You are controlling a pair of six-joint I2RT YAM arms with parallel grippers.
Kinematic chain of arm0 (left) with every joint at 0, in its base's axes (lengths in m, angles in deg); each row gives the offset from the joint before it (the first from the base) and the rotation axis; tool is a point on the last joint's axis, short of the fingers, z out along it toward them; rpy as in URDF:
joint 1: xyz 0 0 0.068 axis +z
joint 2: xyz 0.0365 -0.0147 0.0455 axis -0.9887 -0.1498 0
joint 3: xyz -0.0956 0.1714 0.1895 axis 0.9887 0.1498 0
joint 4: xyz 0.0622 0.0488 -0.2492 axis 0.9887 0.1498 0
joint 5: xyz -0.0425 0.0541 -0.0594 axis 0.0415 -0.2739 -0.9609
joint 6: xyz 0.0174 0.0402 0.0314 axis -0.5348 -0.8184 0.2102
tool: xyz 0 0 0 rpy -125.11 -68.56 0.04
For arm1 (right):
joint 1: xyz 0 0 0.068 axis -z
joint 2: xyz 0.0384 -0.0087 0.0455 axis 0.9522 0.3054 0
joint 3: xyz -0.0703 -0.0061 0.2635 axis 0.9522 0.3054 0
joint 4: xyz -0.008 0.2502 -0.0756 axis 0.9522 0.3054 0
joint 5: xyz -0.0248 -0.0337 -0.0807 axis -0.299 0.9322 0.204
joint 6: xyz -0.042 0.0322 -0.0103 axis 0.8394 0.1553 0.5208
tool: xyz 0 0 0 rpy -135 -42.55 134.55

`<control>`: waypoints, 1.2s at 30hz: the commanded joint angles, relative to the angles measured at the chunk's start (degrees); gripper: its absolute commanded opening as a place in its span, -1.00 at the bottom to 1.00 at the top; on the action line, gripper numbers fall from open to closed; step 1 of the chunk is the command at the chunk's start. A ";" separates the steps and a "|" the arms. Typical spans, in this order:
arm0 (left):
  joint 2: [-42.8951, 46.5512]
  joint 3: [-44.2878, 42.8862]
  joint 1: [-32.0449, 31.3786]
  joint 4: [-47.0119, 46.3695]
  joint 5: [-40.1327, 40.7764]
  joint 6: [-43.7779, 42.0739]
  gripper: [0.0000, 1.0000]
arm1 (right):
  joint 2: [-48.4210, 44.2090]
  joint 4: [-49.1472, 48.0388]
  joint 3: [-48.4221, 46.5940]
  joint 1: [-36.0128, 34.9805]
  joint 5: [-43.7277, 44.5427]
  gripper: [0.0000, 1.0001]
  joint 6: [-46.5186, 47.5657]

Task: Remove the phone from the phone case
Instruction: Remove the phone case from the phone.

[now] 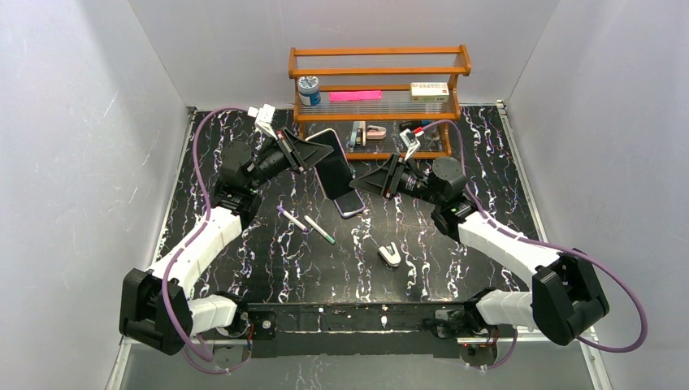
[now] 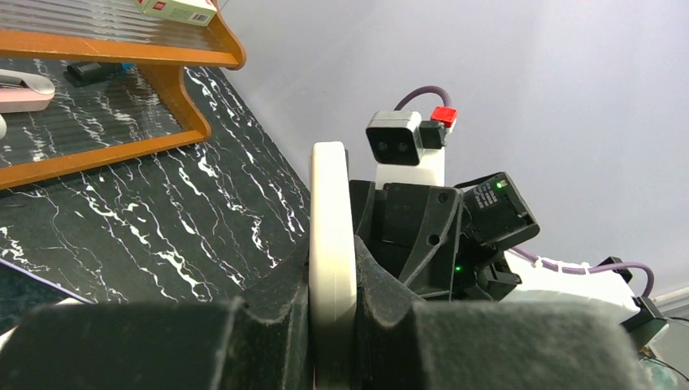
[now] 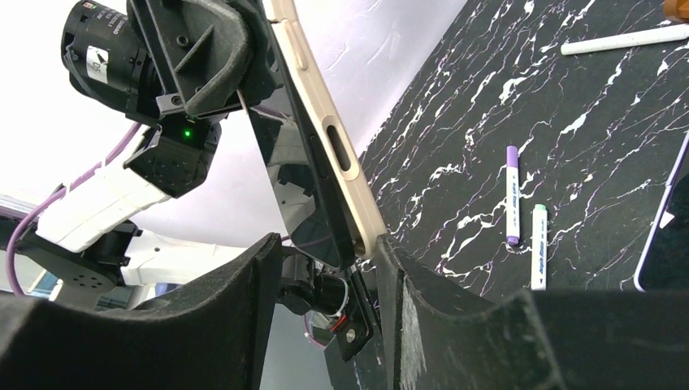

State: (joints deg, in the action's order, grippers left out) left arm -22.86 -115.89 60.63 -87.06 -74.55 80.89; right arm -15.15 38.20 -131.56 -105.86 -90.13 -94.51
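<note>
Left claw [image 2: 331, 280] pinches the bendy case [image 2: 331, 195] tight. Right claw [image 3: 325, 248] looks half open around its bottom end. Phone [image 3: 296, 179] is slippery glass; grip its edges.

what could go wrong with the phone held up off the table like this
The left fingers clamp the phone case near one edge, so a pull may twist it loose. The right fingers only loosely straddle its lower end; a freed phone could drop onto the table.
</note>
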 commanded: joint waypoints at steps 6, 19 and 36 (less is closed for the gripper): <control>2.51 -0.46 -1.22 -2.27 3.28 -0.15 -1.00 | -4.85 0.40 -2.12 -1.43 -1.21 0.16 0.27; 3.96 -0.86 -1.22 0.08 4.40 -2.13 -1.00 | -7.08 5.01 -1.42 -1.39 0.41 0.17 0.24; 3.92 -1.69 -1.23 -2.70 1.35 1.96 -1.00 | -5.26 0.74 0.45 -1.39 1.74 0.18 -1.32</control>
State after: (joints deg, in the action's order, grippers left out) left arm -21.61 -115.89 59.61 -84.55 -71.73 80.76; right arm -20.51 42.63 -131.49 -106.96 -89.47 -95.39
